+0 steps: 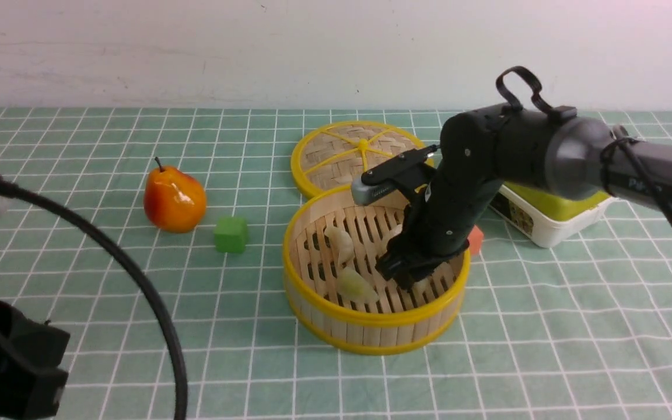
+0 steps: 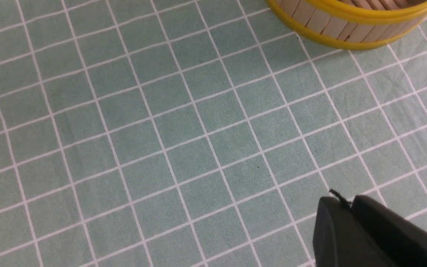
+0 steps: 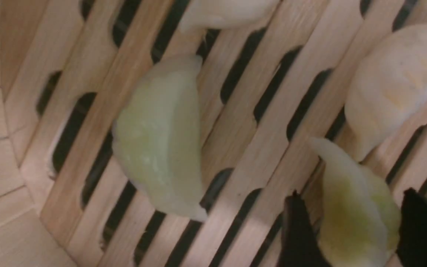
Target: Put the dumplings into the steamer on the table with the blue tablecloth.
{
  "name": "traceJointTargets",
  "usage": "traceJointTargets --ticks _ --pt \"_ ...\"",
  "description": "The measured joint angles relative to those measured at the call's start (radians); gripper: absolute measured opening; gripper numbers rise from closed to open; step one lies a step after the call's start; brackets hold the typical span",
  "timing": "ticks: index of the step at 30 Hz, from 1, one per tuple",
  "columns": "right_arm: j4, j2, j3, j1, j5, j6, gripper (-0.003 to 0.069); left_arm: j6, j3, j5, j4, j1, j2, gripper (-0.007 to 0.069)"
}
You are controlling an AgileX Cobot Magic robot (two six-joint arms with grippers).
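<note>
The steamer (image 1: 336, 315) stands mid-table on the blue tablecloth (image 1: 79, 146). My right gripper (image 1: 409, 279) reaches down into it. In the right wrist view its fingers (image 3: 352, 194) stand open on either side of a yellowish-green dumpling (image 3: 354, 222) lying on the slatted floor (image 3: 258, 155). Three more dumplings lie there: a pale green one (image 3: 159, 137), a cream one (image 3: 395, 85) and one at the frame's edge (image 3: 224, 13). The front view shows two of the dumplings (image 1: 340, 244) (image 1: 357, 286). My left gripper (image 2: 341, 202) is shut and empty over bare cloth, short of the steamer's wall (image 2: 350, 27).
A flat woven lid with yellow spokes (image 1: 353, 153) lies behind the steamer. An orange-red pear (image 1: 174, 199) and a green cube (image 1: 231, 234) sit to its left. A small orange block (image 1: 475, 240) and a white and green box (image 1: 552, 219) are on its right.
</note>
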Motion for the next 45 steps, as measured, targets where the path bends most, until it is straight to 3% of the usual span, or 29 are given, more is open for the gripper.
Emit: traceJointTargets --ticks 5,8,15,18,28,36,45 --pt "0.031 -0.051 -0.042 0.000 0.092 0.011 0.0428 -0.002 0.105 -0.046 0.000 0.000 -0.107 0.0049" --pt "0.060 -0.164 -0.032 0.000 0.113 0.008 0.0376 -0.035 0.181 -0.106 0.004 0.000 -0.211 0.0051" --pt "0.100 -0.540 0.235 0.000 -0.046 -0.021 0.0048 -0.184 0.373 -0.261 0.016 0.000 -0.545 0.0057" --pt "0.134 -0.677 0.370 0.000 -0.164 -0.030 -0.0015 -0.198 0.415 -0.279 0.019 0.000 -0.624 0.0057" --pt "0.166 -1.081 0.749 0.000 -0.496 -0.038 -0.0021 -0.204 0.425 -0.280 0.026 0.000 -0.674 0.0068" --pt "0.166 -1.325 0.863 0.000 -0.508 -0.038 -0.0018 -0.204 0.425 -0.280 0.026 0.000 -0.674 0.0077" --pt "0.167 -1.400 0.864 0.000 -0.456 -0.038 -0.0011 -0.204 0.425 -0.280 0.027 0.000 -0.674 0.0087"
